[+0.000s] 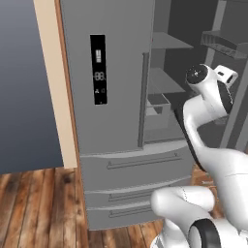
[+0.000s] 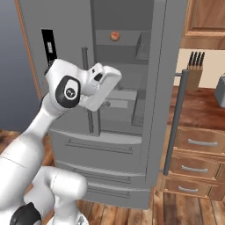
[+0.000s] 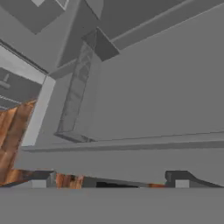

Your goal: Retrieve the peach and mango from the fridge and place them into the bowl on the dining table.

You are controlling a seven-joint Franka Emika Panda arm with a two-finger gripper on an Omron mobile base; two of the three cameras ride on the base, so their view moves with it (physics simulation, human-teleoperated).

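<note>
The grey fridge [image 1: 111, 72] has its left door shut and its right door [image 2: 166, 66] swung wide open. On an upper shelf inside lies one small round reddish fruit [image 2: 115, 35], the peach by its colour. My hand reaches in front of the open compartment at mid-shelf height, well below that fruit. In the hand view my gripper [image 3: 109, 183] is open, its fingertips [image 3: 41, 181] far apart with nothing between them, above grey fridge shelving and a door edge. The mango, the bowl and the dining table are out of view.
The open door's long bar handle [image 2: 176, 123] stands to the right of my arm. Beyond it is a wooden cabinet with drawers [image 2: 197, 145] and a knife block [image 2: 195, 70] on top. Door bins [image 1: 223, 43] hang at upper right. Wooden floor [image 1: 38, 208] lies below.
</note>
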